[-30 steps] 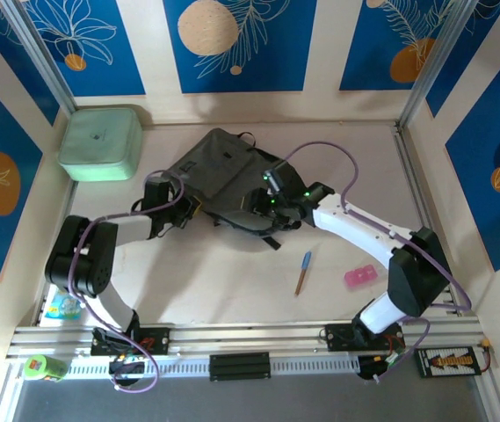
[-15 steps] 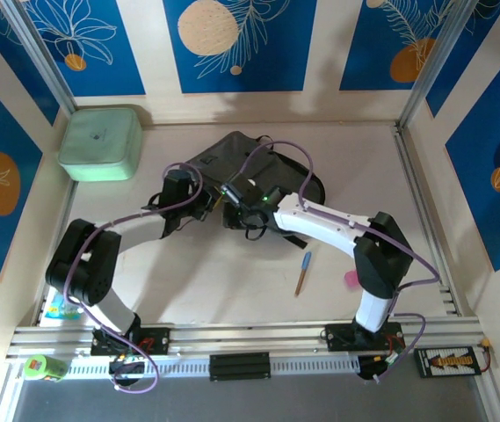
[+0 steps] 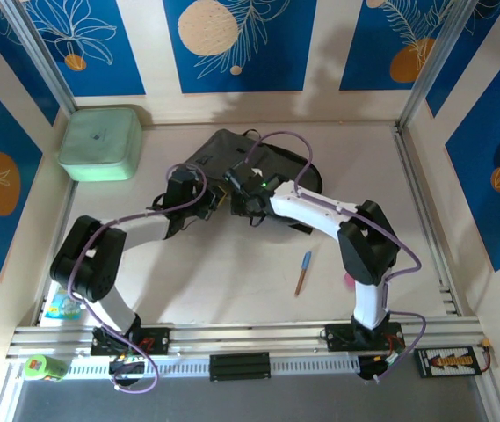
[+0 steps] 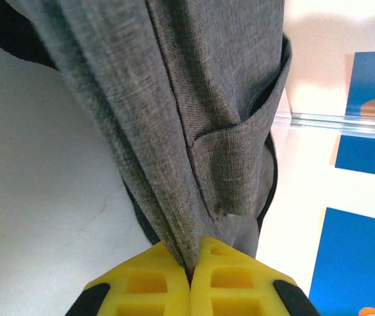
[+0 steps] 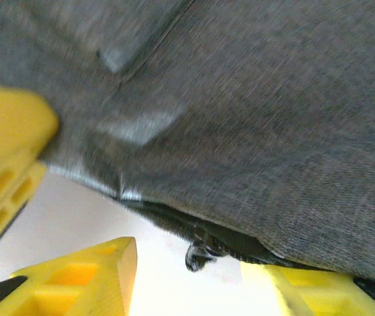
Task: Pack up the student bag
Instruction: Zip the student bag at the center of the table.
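Right arm has swung left over the bag [image 3: 216,151]. Right gripper [image 3: 237,186] now sits at the bag's near edge, jaws apart, zipper pull [image 5: 197,255] between them. Left gripper [image 4: 190,255] is clamped on a fold of bag fabric. Bag lies mid-table [image 3: 232,272], right of the green box [image 3: 100,142].

Table surface [image 3: 232,281]: pale beige, matte, evenly lit. It is enclosed on three sides by cream walls [image 3: 148,53] set with blue panels [image 3: 271,75], printed with white leaf outlines and orange or tan discs. Aluminium posts [image 3: 436,63] are fitted at the back corners. A slotted rail [image 3: 250,337] is fixed along the near edge.
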